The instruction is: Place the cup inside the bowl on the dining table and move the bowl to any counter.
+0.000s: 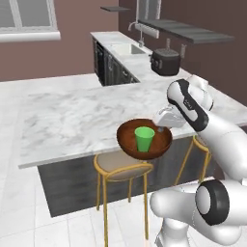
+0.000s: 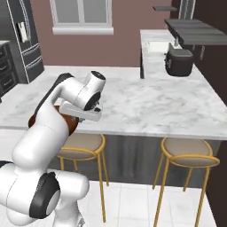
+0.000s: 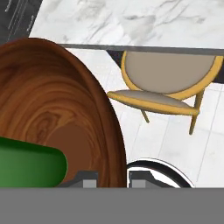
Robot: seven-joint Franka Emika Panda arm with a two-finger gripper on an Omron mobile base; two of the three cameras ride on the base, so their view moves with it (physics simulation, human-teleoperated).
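The dark reddish-brown wooden bowl (image 1: pixel 128 138) hangs in the air at the front edge of the dining table (image 1: pixel 72 116), above a stool. The bright green cup (image 1: pixel 144 139) stands upright inside it. My gripper (image 1: pixel 161 127) is shut on the bowl's right rim. In the hand view the bowl (image 3: pixel 52 109) takes up the left side, the cup (image 3: pixel 30 168) shows at the lower left, and my gripper (image 3: pixel 113 180) has one fingertip on each side of the rim. In the right base view my arm hides most of the bowl (image 2: pixel 69 123).
Two yellow-framed stools (image 1: pixel 123 166) (image 1: pixel 200 144) stand under the table's overhang, one directly below the bowl (image 3: pixel 166 83). The counter (image 1: pixel 120 46) with a sink runs along the right wall. A dark toaster (image 1: pixel 165 61) sits at the table's far end. A fridge (image 2: pixel 24 40) stands at the left.
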